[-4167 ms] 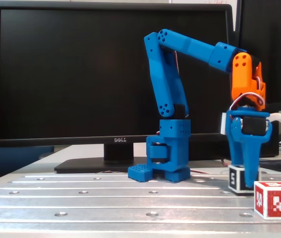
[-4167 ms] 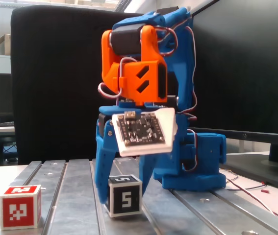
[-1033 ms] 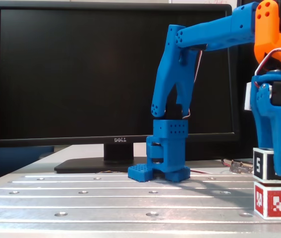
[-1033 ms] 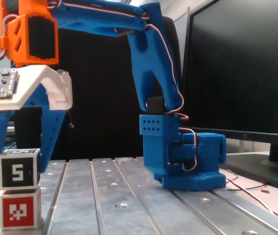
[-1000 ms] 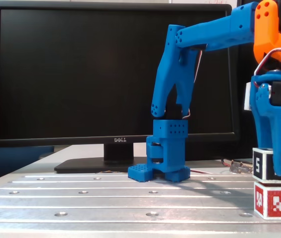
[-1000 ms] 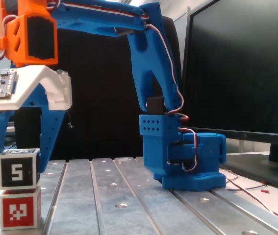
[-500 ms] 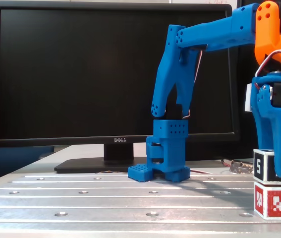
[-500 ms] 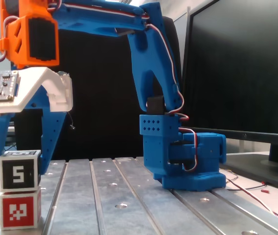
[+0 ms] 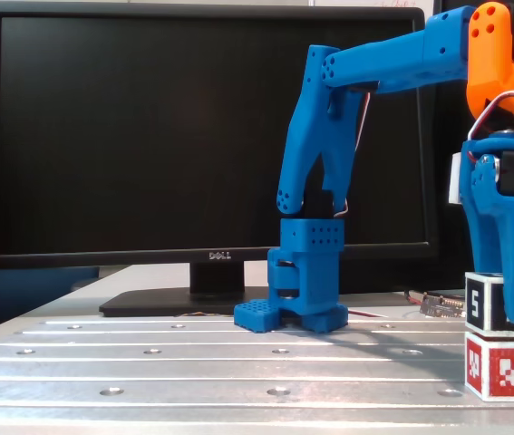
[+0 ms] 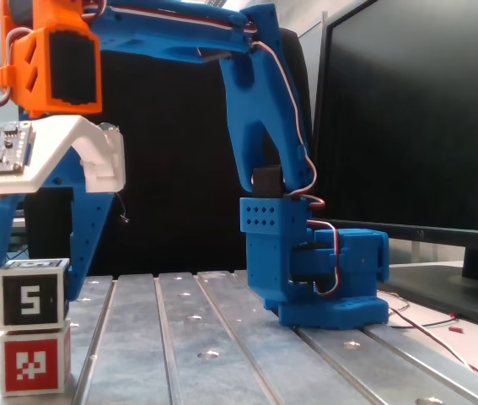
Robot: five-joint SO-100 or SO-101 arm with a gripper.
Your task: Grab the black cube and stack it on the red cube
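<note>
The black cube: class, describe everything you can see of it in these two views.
The black cube is small, with white edges and black faces bearing a white "5". It looks like hard plastic. It is held upright and square just above the red cube, near the table's edge. The tool straddles it, blue fingers on either side, holding it.

I see the black cube (image 10: 33, 294) with white edges and a white "5", the red cube (image 10: 34, 362) with its white pixel pattern, and my blue arm (image 9: 365, 68) with an orange wrist (image 10: 51, 59).
</note>
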